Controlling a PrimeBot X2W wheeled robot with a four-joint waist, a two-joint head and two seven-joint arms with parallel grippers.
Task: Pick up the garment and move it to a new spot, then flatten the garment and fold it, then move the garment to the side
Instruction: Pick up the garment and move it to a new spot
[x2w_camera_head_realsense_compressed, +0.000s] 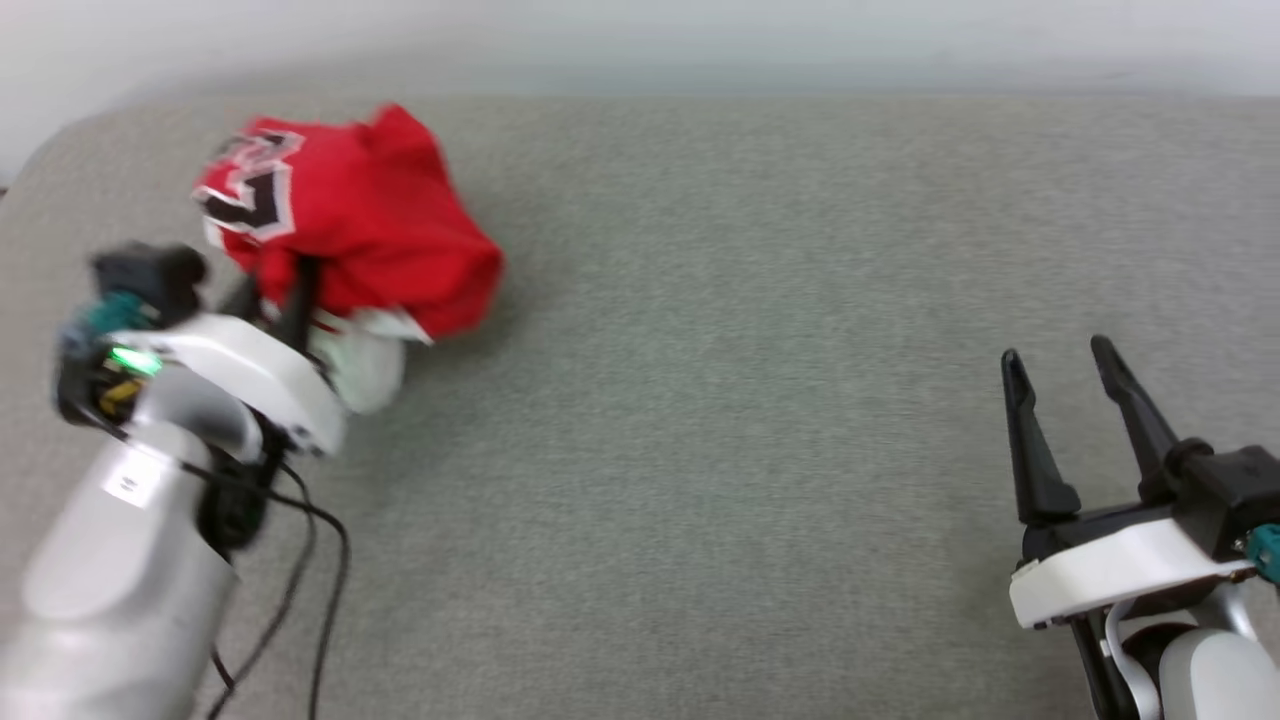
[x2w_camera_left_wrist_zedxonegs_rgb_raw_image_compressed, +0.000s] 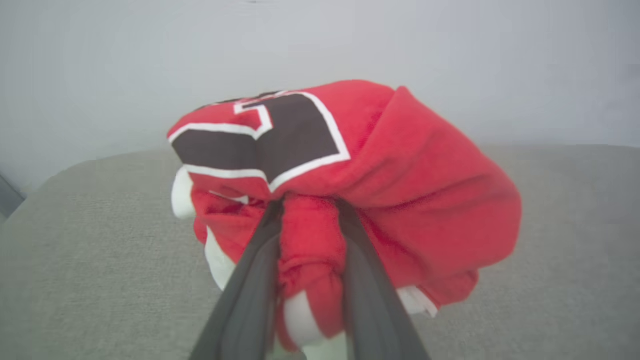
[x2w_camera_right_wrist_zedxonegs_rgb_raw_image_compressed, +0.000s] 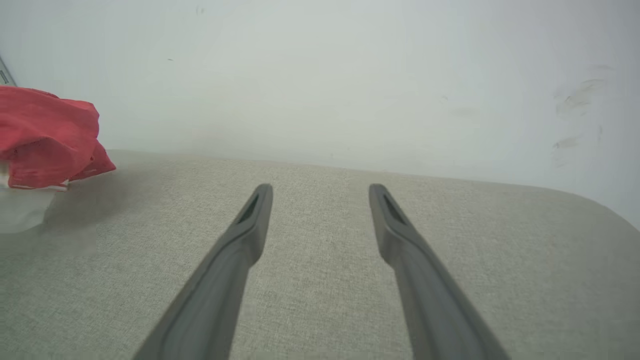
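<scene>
The only marking was a large black, white-outlined character (x2w_camera_left_wrist_zedxonegs_rgb_raw_image_compressed: 290, 135) on the bunched red jersey (x2w_camera_left_wrist_zedxonegs_rgb_raw_image_compressed: 425, 200), creased over itself so that it could not be read for certain. A small label (x2w_camera_head_realsense_compressed: 130, 485) on the left forearm (x2w_camera_head_realsense_compressed: 110, 580) was too blurred to read.

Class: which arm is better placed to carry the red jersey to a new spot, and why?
Left: the left gripper is clamped on the bunched garment; the right gripper stands open, well apart.

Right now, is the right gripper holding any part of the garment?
No, the right gripper stands open over the grey surface, while the garment is bunched in the left gripper.
</scene>
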